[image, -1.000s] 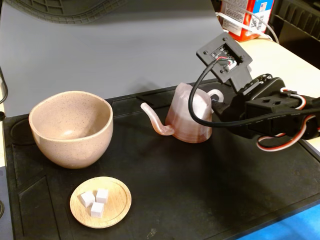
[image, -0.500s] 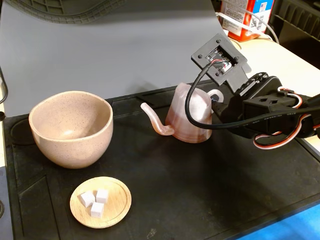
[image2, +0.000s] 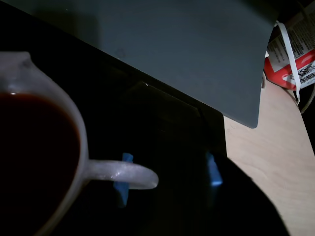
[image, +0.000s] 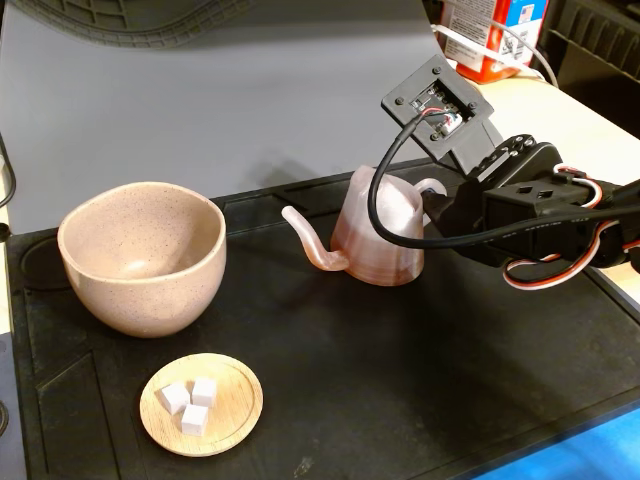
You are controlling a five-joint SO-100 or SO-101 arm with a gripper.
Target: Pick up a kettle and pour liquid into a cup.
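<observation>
Right of the kettle [image: 375, 238], the hand [image: 432, 200] reaches level toward its handle [image2: 123, 174]; grip unclear, no writing legible.

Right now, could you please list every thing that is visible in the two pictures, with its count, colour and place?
kettle: one, translucent pinkish-white, back middle of the mat in the fixed view, spout to the left.
liquid: dark reddish-brown, inside the kettle, seen in the wrist view.
cup: one, beige-pink speckled, left on the mat, looks empty.
wooden dish: one, light wood, in front of the cup.
white cubes: three, on the dish.
black mat: one, under all of these.
red carton: one, top right, on the pale table.
end effector: one, black with blue pads, at the kettle's handle; grip unclear.
</observation>
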